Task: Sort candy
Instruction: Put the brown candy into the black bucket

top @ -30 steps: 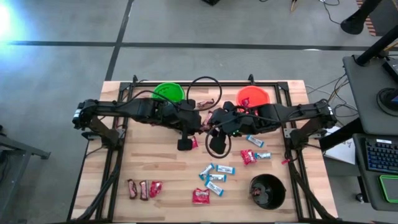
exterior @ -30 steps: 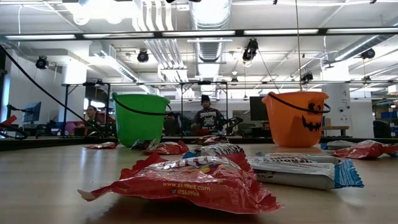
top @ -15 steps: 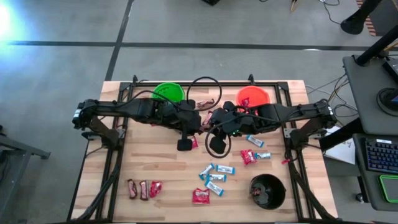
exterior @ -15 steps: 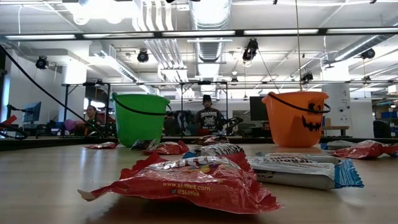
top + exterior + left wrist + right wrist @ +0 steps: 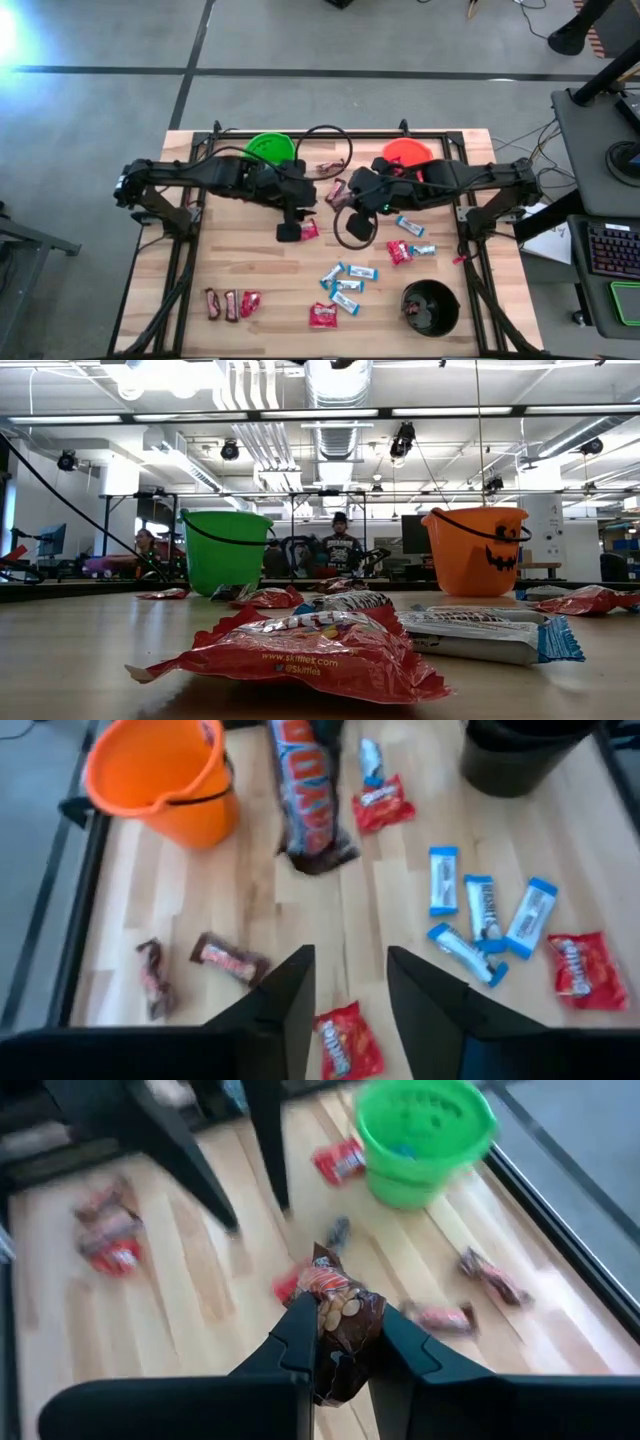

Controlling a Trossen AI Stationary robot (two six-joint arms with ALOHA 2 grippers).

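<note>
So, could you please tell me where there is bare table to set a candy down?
Free: the left strip between the green bucket and the three candies at the near-left edge. Crowded: blue bars and red packets left of the black bucket.

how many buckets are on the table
3, in the high view: green bucket upper left, orange bucket upper right, black bucket lower right. None looks hidden.

High view: straight down over the whole table (image 5: 250,280). Low view: level with the tabletop, close behind a red packet (image 5: 300,652), facing the room. Wrist views: forward past each arm's own fingers, sharing with the low view the green bucket (image 5: 425,1135) and orange bucket (image 5: 160,780).
</note>
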